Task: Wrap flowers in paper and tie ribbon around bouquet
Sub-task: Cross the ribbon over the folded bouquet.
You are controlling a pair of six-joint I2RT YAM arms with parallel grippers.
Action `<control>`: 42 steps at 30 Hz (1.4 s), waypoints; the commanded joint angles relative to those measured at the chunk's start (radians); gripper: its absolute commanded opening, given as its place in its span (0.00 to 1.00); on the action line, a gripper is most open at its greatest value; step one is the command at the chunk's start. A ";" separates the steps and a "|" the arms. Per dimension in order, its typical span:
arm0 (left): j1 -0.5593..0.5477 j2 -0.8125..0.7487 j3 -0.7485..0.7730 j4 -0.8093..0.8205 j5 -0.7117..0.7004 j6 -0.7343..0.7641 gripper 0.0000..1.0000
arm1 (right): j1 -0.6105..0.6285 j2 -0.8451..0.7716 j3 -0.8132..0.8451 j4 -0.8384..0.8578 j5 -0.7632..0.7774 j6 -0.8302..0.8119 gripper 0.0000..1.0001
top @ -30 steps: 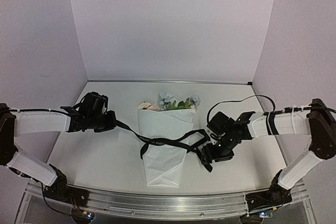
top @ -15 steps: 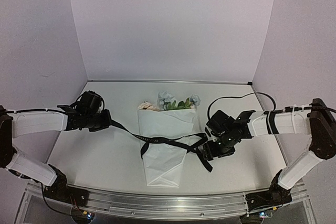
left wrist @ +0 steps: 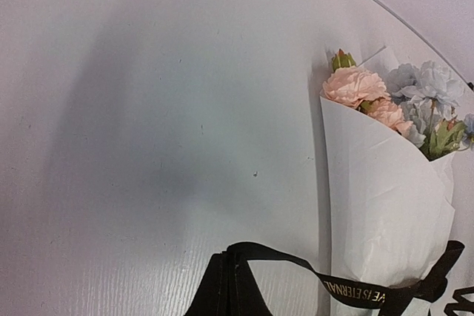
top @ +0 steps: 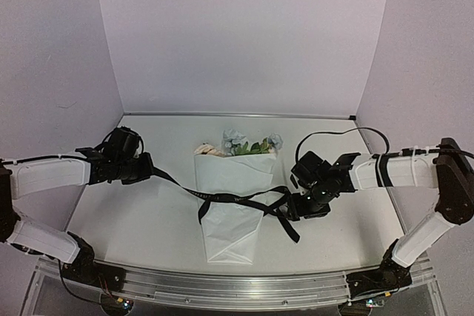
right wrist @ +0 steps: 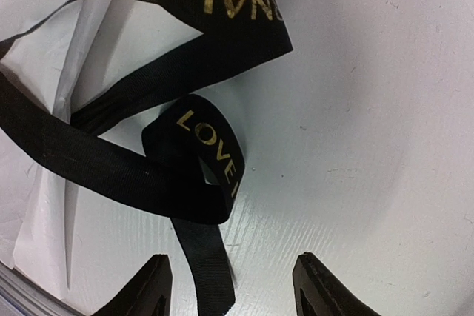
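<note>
Found the flowers [top: 237,144] wrapped in the paper [top: 233,216] on the bench [top: 133,220], the ribbon [top: 229,199] looped loosely across, one end pinched in the left pincer [top: 150,171], the right pincer [top: 294,209] wide and empty, no knot yet.

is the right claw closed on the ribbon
No, the right claw stands open, and the ribbon tail lies loose between its fingers.

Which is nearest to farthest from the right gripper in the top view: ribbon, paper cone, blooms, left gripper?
From the right gripper:
1. ribbon, looped just beside it
2. paper cone, to its left
3. blooms, at the cone's far end
4. left gripper, far left
</note>
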 commanded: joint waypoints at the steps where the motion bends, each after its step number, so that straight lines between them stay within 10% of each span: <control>1: 0.009 -0.030 0.013 -0.007 -0.024 -0.012 0.00 | 0.021 0.010 0.012 -0.021 -0.004 -0.003 0.57; 17: 0.017 -0.025 0.007 -0.004 -0.021 -0.010 0.00 | 0.174 0.052 -0.073 -0.021 0.076 0.099 0.53; 27: 0.024 -0.044 -0.004 -0.016 -0.041 -0.015 0.00 | 0.179 0.036 -0.099 -0.026 0.146 0.118 0.01; 42: 0.076 -0.086 -0.034 -0.139 -0.252 -0.115 0.00 | -0.005 -0.296 -0.139 -0.402 0.294 0.038 0.00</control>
